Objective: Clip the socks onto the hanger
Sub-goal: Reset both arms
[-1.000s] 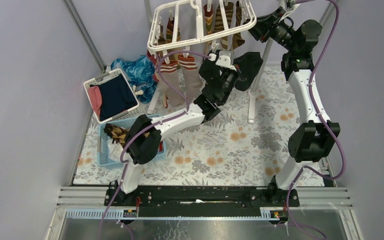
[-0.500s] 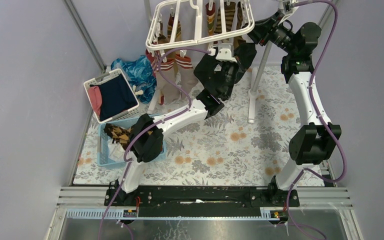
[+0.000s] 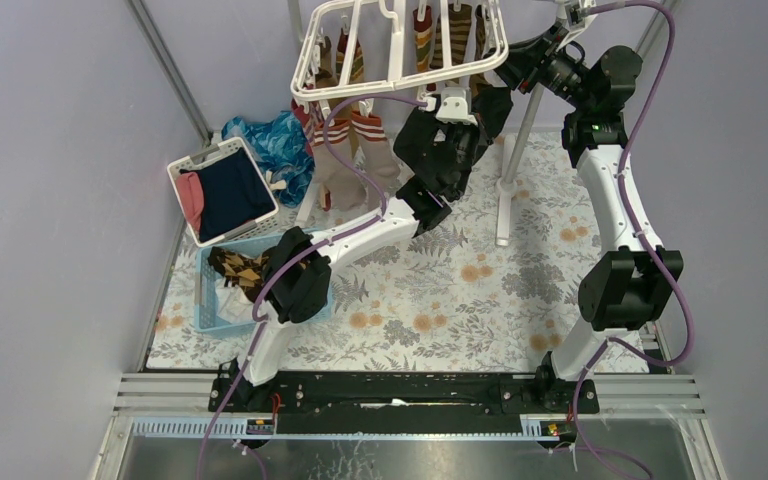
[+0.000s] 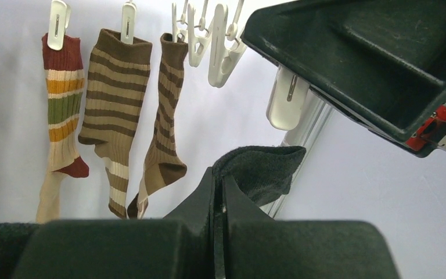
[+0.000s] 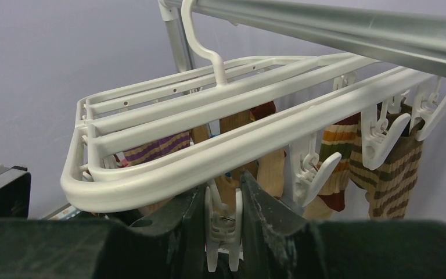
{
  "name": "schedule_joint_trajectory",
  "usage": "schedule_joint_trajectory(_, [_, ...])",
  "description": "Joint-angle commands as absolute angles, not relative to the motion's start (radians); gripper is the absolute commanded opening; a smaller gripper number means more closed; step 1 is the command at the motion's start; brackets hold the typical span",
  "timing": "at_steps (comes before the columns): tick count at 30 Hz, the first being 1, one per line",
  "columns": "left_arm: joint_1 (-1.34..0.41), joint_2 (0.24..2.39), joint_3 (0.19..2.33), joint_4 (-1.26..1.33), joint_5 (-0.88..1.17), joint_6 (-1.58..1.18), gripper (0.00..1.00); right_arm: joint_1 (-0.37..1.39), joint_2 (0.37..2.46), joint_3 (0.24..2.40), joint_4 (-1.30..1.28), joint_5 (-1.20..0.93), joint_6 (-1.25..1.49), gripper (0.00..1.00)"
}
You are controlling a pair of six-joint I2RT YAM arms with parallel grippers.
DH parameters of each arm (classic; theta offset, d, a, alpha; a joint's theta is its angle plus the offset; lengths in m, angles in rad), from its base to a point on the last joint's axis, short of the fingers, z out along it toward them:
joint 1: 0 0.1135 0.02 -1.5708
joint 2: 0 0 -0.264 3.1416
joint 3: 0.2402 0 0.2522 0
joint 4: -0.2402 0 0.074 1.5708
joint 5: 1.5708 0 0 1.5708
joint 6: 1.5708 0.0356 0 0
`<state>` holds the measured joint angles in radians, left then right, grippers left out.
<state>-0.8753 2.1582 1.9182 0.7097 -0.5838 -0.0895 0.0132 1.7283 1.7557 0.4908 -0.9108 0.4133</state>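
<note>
The white hanger [image 3: 400,50] hangs from a pole stand at the back and also shows in the right wrist view [image 5: 209,151]. Several striped socks [image 4: 113,110] hang clipped to it; tan socks with red-and-white cuffs [image 3: 355,150] hang at its left. My left gripper [image 4: 219,177] is shut on a black sock [image 4: 261,171], held up just under the hanger's near right edge [image 3: 490,108]. My right gripper [image 5: 223,189] is shut on a white clip [image 5: 222,226] under the frame's near rail, squeezing it between both fingers. Free clips [image 4: 218,40] dangle above the black sock.
A white slotted basket [image 3: 222,190] with navy and pink garments stands at left. A small blue basket [image 3: 210,295] with argyle socks sits near the left arm. Shiny blue cloth [image 3: 270,140] lies behind. The stand's pole [image 3: 515,150] rises at right. A metal rail [image 5: 337,23] runs overhead.
My left arm has kept the black sock at the hanger's near right edge. My right gripper has stayed at the hanger's right end.
</note>
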Motion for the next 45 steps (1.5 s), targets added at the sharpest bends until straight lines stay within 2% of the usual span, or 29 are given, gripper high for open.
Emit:
schedule_joint_trajectory(1, [-0.878,2.135,1.926,0.738,-0.602,-0.065,0.00,0.031,1.688,1.750,0.504,-0.946,0.412,0.05])
schedule_joint_trajectory(45, [-0.879,2.083,1.878,0.822,-0.641,-0.188,0.00,0.031,1.695,1.729,0.486,-0.976,0.375,0.05])
